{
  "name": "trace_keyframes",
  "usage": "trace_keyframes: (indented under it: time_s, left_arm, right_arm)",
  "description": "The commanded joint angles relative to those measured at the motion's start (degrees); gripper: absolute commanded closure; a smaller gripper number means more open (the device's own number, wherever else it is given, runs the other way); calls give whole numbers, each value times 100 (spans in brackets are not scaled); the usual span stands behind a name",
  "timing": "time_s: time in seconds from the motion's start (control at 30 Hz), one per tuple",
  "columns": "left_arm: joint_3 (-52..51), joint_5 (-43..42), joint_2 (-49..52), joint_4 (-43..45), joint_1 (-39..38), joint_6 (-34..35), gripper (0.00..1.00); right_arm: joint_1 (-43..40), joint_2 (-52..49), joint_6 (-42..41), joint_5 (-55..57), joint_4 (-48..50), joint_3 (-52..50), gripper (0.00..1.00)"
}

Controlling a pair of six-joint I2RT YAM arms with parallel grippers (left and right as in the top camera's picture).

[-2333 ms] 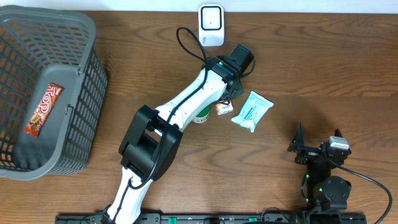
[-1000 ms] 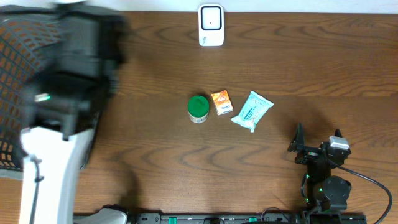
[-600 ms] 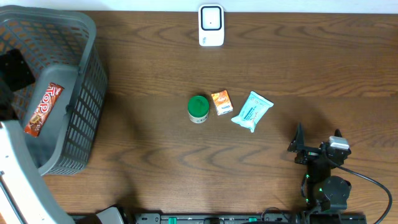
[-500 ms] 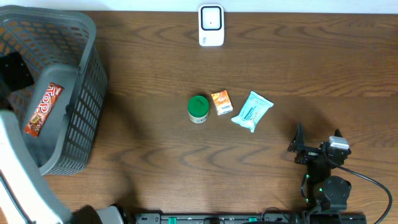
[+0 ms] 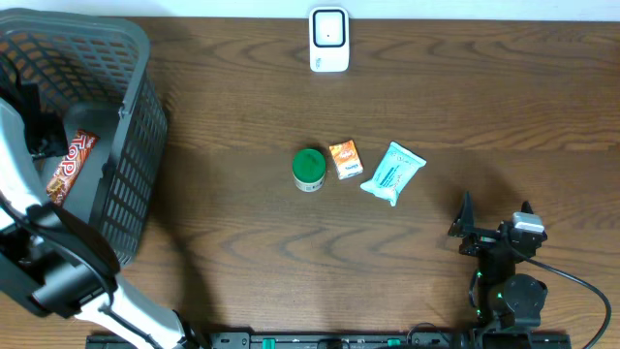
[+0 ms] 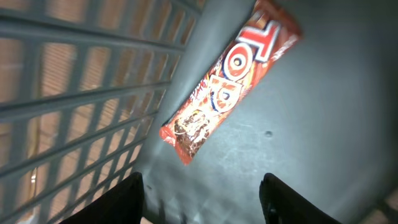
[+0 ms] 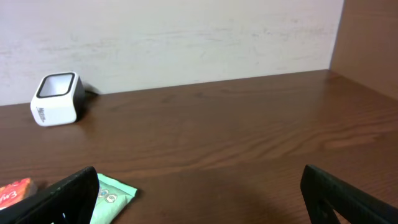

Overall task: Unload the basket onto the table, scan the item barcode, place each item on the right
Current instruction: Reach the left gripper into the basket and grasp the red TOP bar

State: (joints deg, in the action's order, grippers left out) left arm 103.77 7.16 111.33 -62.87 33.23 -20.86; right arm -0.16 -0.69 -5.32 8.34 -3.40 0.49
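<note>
A red-orange candy bar (image 6: 230, 87) lies on the grey floor of the plastic basket (image 5: 136, 145), also seen from overhead as a candy bar (image 5: 68, 167). My left gripper (image 6: 202, 199) hangs well above that floor, open, the bar's near end a little ahead of its fingertips (image 6: 127, 199) and nothing between them. The white scanner (image 5: 328, 39) stands at the table's far edge. A green can (image 5: 309, 169), a small orange box (image 5: 344, 159) and a teal packet (image 5: 392, 173) lie mid-table. My right gripper (image 7: 208, 196) rests open at the front right, empty.
The basket's lattice walls (image 6: 81, 93) rise close on the left of my left gripper. The left arm (image 5: 29, 252) reaches over the basket's front rim. From the right wrist I see the scanner (image 7: 57, 98) and the teal packet (image 7: 112, 198) ahead.
The left arm swung away from the items mid-table to the basket, and its gripper now hangs high over the candy bar. The right arm has not moved.
</note>
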Motion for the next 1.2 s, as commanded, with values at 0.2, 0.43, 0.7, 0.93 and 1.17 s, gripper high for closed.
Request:
trace_keyframes:
  time_s: [0.2, 0.43, 0.7, 0.93, 1.17]
  left_arm:
    - [-44, -144, 929, 87, 389, -490, 40]
    - [-59, -656, 1189, 170, 400, -748, 25]
    - [-149, -678, 1574, 411, 398, -765, 17]
    - [-155, -1073, 1982, 479, 398, -767, 14]
    - [-155, -1172, 2061, 400, 398, -734, 81]
  right_arm:
    - [-39, 31, 90, -28, -9, -20, 1]
    - [-39, 31, 90, -28, -9, -20, 1]
    - [-39, 31, 90, -28, -9, -17, 1]
    - [-39, 31, 90, -28, -9, -17, 1]
    - [-39, 31, 90, -28, -9, -17, 1]
